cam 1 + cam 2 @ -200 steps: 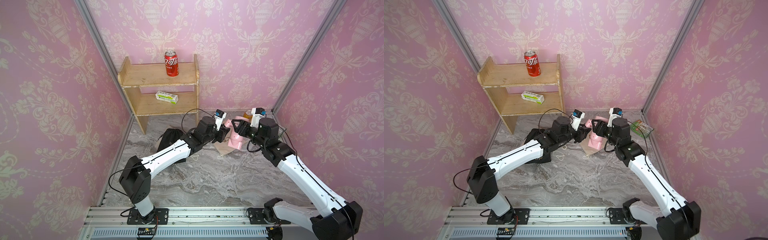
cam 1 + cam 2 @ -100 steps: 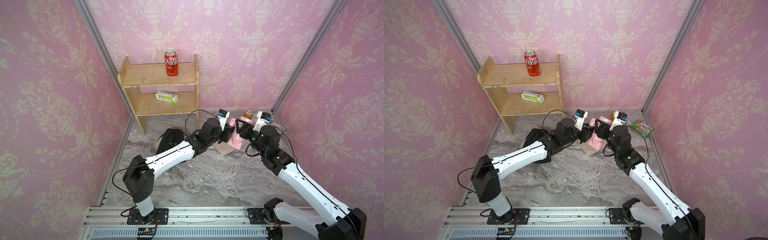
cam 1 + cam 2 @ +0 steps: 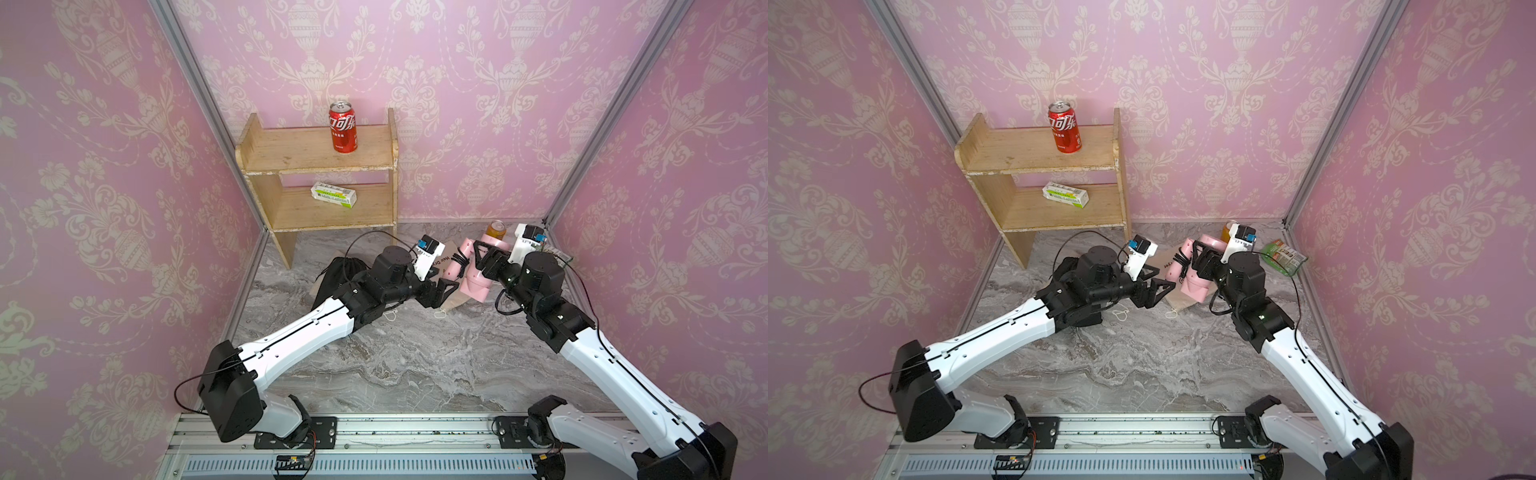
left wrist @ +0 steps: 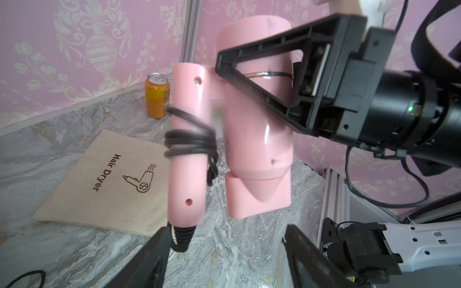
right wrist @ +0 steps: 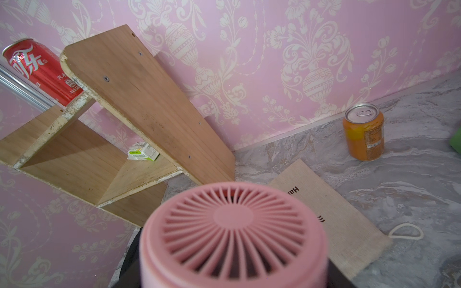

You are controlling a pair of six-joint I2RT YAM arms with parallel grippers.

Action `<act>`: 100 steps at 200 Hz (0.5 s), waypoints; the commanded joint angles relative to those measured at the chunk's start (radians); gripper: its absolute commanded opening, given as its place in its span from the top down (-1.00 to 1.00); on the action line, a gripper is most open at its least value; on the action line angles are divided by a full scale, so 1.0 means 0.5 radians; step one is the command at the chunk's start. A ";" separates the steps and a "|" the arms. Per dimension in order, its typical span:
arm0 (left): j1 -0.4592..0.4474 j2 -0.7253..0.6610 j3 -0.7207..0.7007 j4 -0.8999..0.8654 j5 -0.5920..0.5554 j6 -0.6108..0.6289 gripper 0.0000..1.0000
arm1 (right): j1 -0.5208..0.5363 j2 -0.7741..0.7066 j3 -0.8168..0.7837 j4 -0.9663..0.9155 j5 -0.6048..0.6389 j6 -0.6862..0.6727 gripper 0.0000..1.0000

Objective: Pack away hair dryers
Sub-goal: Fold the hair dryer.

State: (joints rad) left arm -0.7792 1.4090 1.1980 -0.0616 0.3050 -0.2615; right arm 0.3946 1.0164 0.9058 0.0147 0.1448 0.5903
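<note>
A pale pink hair dryer (image 3: 478, 286) (image 3: 1198, 286) hangs above the marble floor, nozzle down, its folded handle wrapped in black cord (image 4: 192, 139). My right gripper (image 3: 484, 259) (image 3: 1202, 259) is shut on its barrel; its rear grille fills the right wrist view (image 5: 232, 237). My left gripper (image 3: 441, 293) (image 3: 1158, 282) (image 4: 225, 229) stands open just beside the handle, with nothing between its fingers. A beige pouch (image 4: 99, 179) (image 5: 336, 224) printed "Hair Dryer" lies flat under the dryer.
A black pouch (image 3: 336, 274) lies behind my left arm. An orange can (image 3: 496, 230) (image 5: 364, 132) stands by the back wall and a green packet (image 3: 1283, 257) lies at the right. A wooden shelf (image 3: 316, 183) holds a red can (image 3: 343, 126) and a small box (image 3: 333, 194).
My left gripper's jaws have spread wider and drawn back from the dryer. The right gripper keeps the pink dryer in about the same place.
</note>
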 commanded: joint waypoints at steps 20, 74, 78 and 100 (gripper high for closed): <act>0.243 -0.016 -0.067 -0.126 0.003 -0.109 -0.49 | -0.013 -0.099 0.083 0.009 -0.278 -0.122 0.25; 0.271 0.264 0.019 -0.076 0.120 -0.184 -0.45 | 0.000 -0.085 0.148 -0.090 -0.583 -0.041 0.24; 0.268 0.280 0.018 -0.054 0.135 -0.202 -0.45 | 0.000 -0.081 0.148 -0.088 -0.593 -0.032 0.23; 0.189 0.366 0.057 0.045 0.155 -0.265 -0.44 | 0.016 -0.045 0.147 -0.070 -0.618 -0.009 0.23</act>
State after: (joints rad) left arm -0.6456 1.5589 1.1820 -0.0895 0.3355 -0.3386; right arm 0.3939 0.9977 0.9302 -0.0666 -0.1101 0.5545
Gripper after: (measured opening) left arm 0.721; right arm 0.682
